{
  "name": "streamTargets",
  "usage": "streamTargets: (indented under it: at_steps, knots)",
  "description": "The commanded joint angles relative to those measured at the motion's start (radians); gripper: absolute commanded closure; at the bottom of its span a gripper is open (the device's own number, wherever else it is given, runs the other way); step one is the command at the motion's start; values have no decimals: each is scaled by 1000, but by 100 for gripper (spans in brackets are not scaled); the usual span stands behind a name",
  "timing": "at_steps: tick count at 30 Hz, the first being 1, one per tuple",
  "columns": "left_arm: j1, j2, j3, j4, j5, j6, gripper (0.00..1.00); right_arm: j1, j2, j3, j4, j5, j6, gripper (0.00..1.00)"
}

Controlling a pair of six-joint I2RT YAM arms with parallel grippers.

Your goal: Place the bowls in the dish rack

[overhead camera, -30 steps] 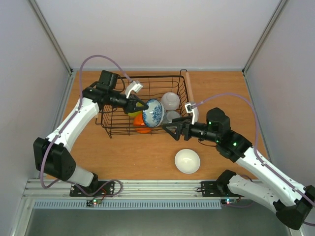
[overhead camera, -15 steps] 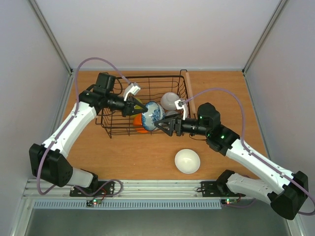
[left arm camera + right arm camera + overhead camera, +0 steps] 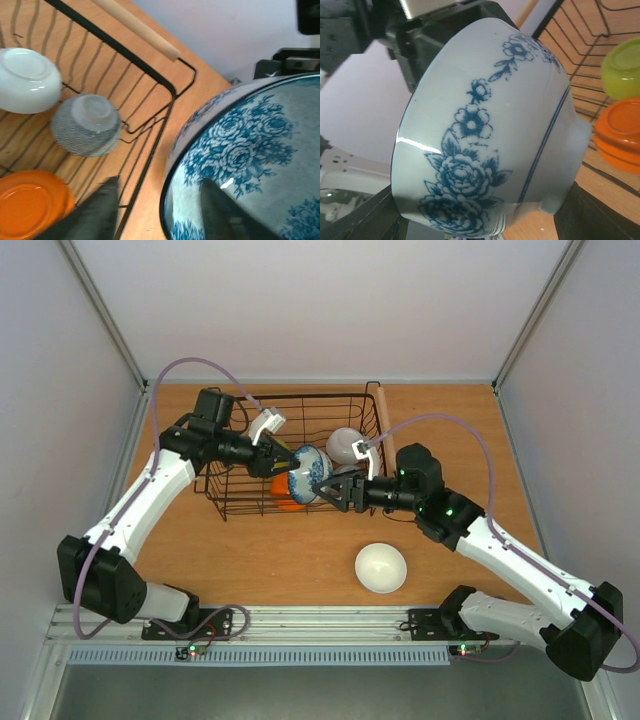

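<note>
Blue-and-white glazed ware is what I have between both arms: from the top camera the patterned bowl (image 3: 308, 472) hangs on edge over the dish rack (image 3: 300, 397), just ahead of the left gripper (image 3: 282, 458) and right at the tips of the right gripper (image 3: 338, 492). One white bowl (image 3: 381, 567) sits on the table (image 3: 470, 440), well apart from that gripper, back toward its base. On the left wrist camera one finger (image 3: 220, 210) lies inside the bowl while the other (image 3: 95, 210) stands clear of the outer wall, so I read that hand as let go; below it sit an orange bowl (image 3: 32, 205), a grey speckled bowl (image 3: 85, 125) and a second white bowl (image 3: 27, 80) in the rack. On the right wrist camera the fingers (image 3: 590, 220) flank the bowl's wall and foot, but I cannot tell whether they pinch it. I judge it stiff, slick and chippable; best taken across rim or foot, firmly, not hard.
</note>
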State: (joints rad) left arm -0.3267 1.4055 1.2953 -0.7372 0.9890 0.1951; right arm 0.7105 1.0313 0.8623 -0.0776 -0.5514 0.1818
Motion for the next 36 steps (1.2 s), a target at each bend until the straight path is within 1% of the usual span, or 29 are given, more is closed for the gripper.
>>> streamTargets:
  at_steps: [1,2,4,5,8,11,13,16,20,24,30,36]
  knots:
    - [-6,-82,7,77,-301,-42,27,-2,1,124,-171,118,-128,99]
    - [-7,-99,9,84,-395,-50,18,-2,16,161,-228,148,-153,99]
    - [-5,-138,-3,119,-561,-43,7,-3,72,251,-331,211,-217,99]
    - [-5,-158,-9,135,-640,-40,4,-3,114,302,-388,239,-241,99]
    - [0,-218,-33,189,-869,-5,1,-3,275,500,-532,310,-311,99]
    - [27,-285,-60,247,-1006,29,1,-3,486,692,-653,321,-386,99]
    - [55,-321,-70,263,-1031,35,1,-1,611,814,-702,280,-436,99]
    - [68,-337,-64,249,-1044,35,1,14,774,991,-773,233,-514,99]
    - [69,-336,-79,252,-1028,34,1,62,960,1206,-879,279,-609,99]
    - [70,-330,-90,257,-1022,35,1,90,1101,1402,-970,305,-660,99]
    - [70,-324,-99,260,-1016,35,1,115,1271,1605,-1072,329,-693,99]
    - [72,-329,-100,266,-1022,35,0,144,1384,1697,-1108,443,-719,99]
